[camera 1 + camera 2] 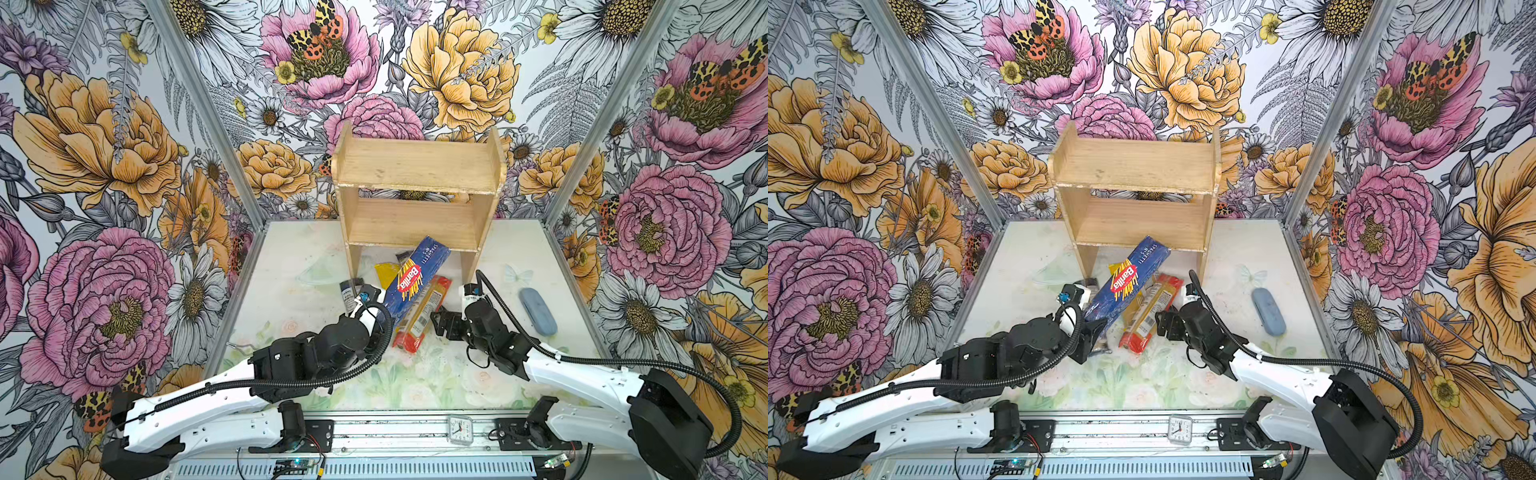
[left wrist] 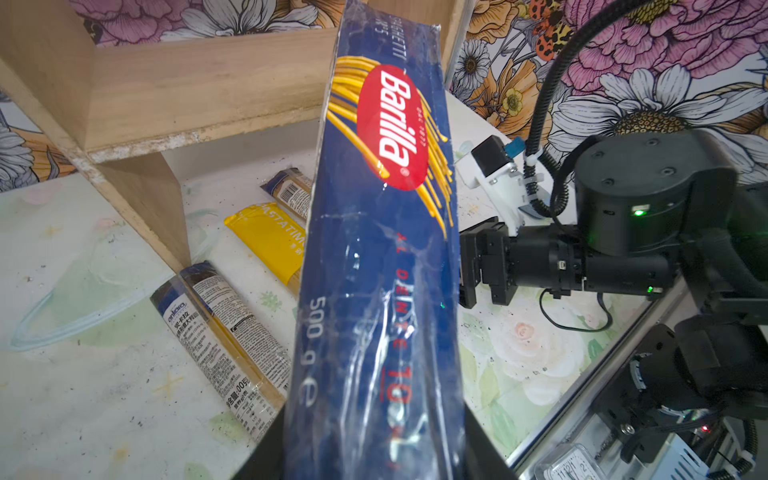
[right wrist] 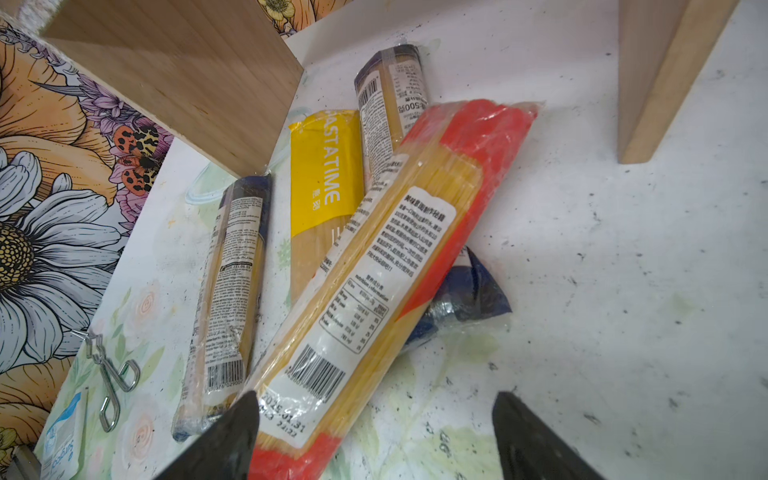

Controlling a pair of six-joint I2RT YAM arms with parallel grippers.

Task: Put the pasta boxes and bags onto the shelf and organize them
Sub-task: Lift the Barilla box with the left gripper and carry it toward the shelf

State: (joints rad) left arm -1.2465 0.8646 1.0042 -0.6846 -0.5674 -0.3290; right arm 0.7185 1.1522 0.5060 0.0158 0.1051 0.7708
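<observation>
- my left gripper [image 1: 1092,336] is clamped on the near end of the dark blue barilla box [image 1: 409,282]. the box tilts up and away from me.
- its far end sits level with the front edge of the lower tier of the shelf [image 1: 415,166] in both top views. i cannot tell whether it touches that edge.
- my right gripper [image 3: 374,395] has its jaws spread wide and grips nothing. the near end of the red-ended bag [image 3: 374,257] lies just beside one finger.
- the red-ended bag lies slantwise on the table [image 1: 291,291], just right of the box. its far end points at the gap between the shelf legs.
- the yellow-ended bag [image 3: 324,174] lies flat with its far end near the left leg [image 1: 353,262]. the red-ended bag covers part of it.
- one slim dark-ended bag [image 3: 232,291] lies with its far end right at the left leg's foot. the second slim bag [image 3: 390,95] reaches further in under the shelf.
- bare tabletop runs from the red-ended bag's long edge to the right leg [image 1: 467,266], wide room beside my open jaws.
- the grey-blue oval object [image 1: 538,311] lies well apart, near the table's right edge.
- a white-blue packet [image 3: 62,436] and a metal clip [image 3: 110,382] lie near the table's left edge.
</observation>
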